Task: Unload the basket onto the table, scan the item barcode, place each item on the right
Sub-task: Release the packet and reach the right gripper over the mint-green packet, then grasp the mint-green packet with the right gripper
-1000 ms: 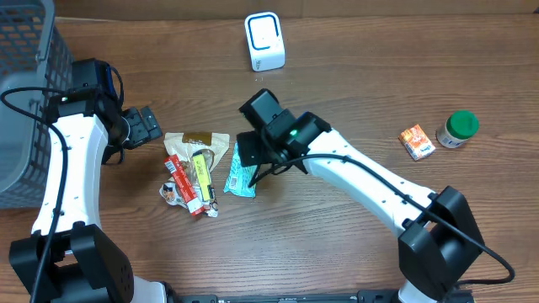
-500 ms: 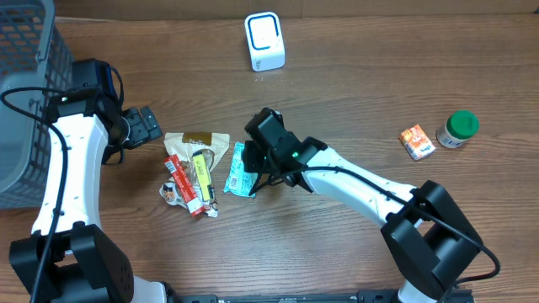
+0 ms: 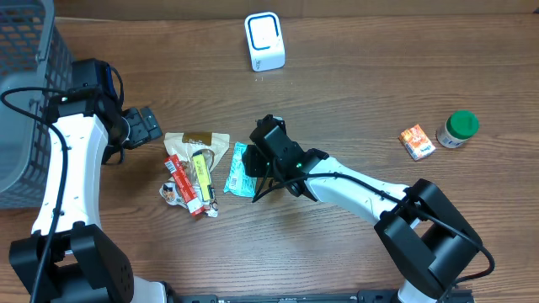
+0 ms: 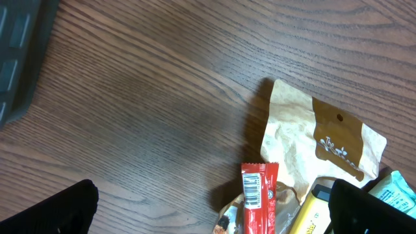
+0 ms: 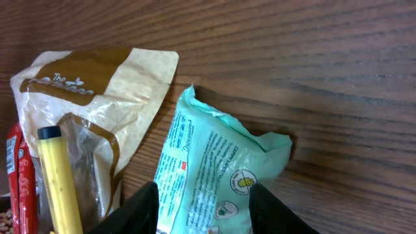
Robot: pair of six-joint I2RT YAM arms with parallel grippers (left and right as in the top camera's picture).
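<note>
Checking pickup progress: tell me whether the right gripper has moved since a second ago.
Yes. Overhead, the right gripper has shifted away from the white scanner, toward the robot's base, over the mint-green packet.

- The right arm (image 3: 362, 189) has swung lower, toward the near edge of the worktop (image 3: 379, 76). It is bent up tighter than it was a second ago.
- The right gripper (image 5: 203, 211) was up above the top end of the green packet (image 5: 214, 162). It has come down onto the packet.
- Its fingers (image 5: 133, 211) have moved closer together. One now sits on each side of the packet's end.
- It is hard to tell if the fingers are squeezing the packet yet.
</note>
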